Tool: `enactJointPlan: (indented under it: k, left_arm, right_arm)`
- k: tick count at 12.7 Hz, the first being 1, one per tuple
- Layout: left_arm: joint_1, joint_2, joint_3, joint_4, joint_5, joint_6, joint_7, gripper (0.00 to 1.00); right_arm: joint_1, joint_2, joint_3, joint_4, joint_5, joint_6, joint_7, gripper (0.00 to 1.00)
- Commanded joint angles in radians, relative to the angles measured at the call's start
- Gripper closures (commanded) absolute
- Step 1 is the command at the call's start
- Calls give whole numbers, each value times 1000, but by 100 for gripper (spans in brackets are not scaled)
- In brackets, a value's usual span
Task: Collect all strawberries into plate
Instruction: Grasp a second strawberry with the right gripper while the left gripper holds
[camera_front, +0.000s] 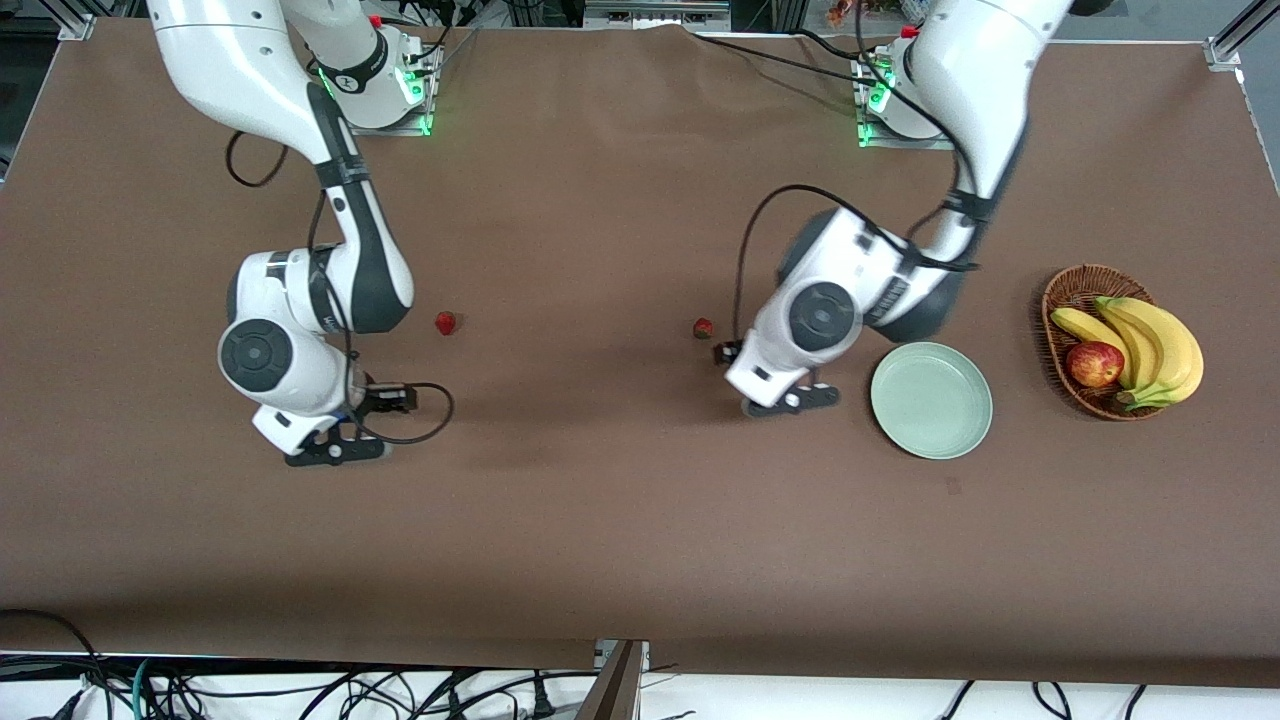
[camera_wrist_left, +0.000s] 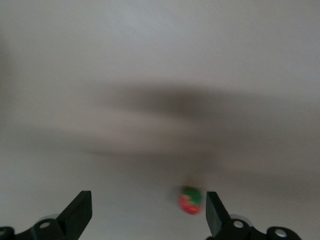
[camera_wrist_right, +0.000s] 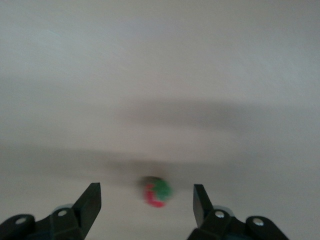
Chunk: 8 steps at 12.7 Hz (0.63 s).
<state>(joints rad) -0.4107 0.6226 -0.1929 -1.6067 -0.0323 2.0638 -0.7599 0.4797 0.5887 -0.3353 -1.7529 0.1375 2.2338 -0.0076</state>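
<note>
Mint-green plate has nothing in it in the front view, so no berries are in yet. Two strawberries lie on the brown surface: one by the right arm, one by the left arm. No third shows. Left wrist view: left tool spread wide over its berry. Right wrist view: right tool spread too, its berry between the fingers.

Brown table, cables under its near edge, even light
</note>
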Motion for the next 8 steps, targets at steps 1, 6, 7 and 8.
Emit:
enactJointPlan:
  k: [1,6,7,8]
  left_arm:
    - [-86,-34,18,-139,-17,160,-68,0]
    - [-122,-31,18,-239,-15,305,-75,0]
    - [-122,-20,20,-239,9,308,-75,0]
    - [-119,0,20,-233,76,314,-79,0]
  right_arm:
    - [-3,-31,2,-146,36,124,-6,18]
    - [0,3,6,-145,117,130,-9,19]
    - [-1,8,7,-145,119,130,-9,23]
    - [0,10,7,-145,119,130,-8,29]
